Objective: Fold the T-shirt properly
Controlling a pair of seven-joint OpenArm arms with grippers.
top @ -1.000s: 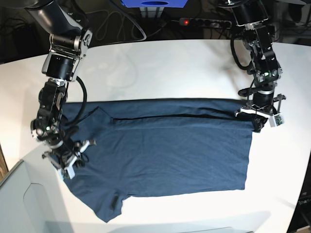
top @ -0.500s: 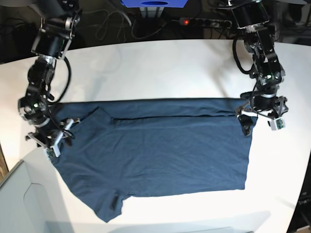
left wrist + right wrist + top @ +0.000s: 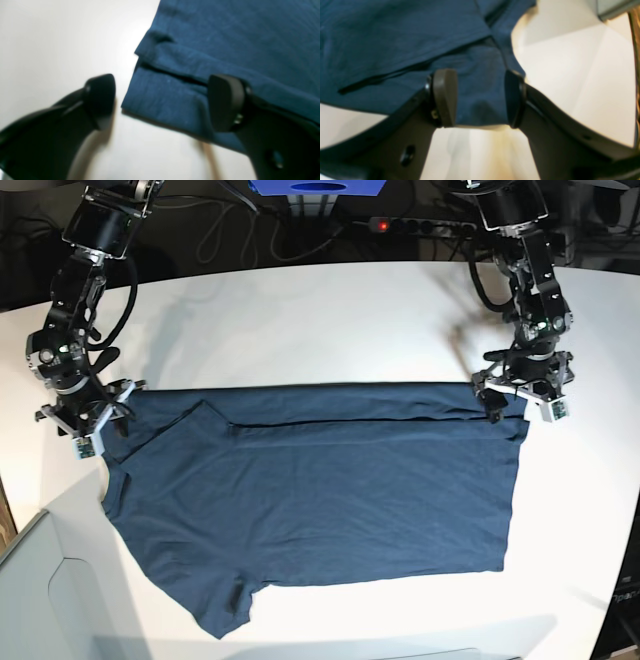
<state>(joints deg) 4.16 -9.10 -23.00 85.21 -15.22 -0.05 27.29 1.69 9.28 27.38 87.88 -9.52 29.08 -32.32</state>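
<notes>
Two grippers over the T-shirt; left gripper, frame right, jaws spread wide, holding nothing; right gripper, frame left, jaws half apart straddling cloth, ungripped

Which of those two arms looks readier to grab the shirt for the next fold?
Probably the left gripper: its open jaws already straddle a T-shirt edge. The left gripper, open wide, has one finger over bare table.

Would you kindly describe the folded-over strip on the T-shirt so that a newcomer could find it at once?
Start at the white table and find the dark navy-teal T-shirt spread across it. Along its far edge, between the two arms, runs a narrow folded-over strip. A dark shadowed crease line beneath it sets it apart from the single flat layer nearer the camera.
</notes>
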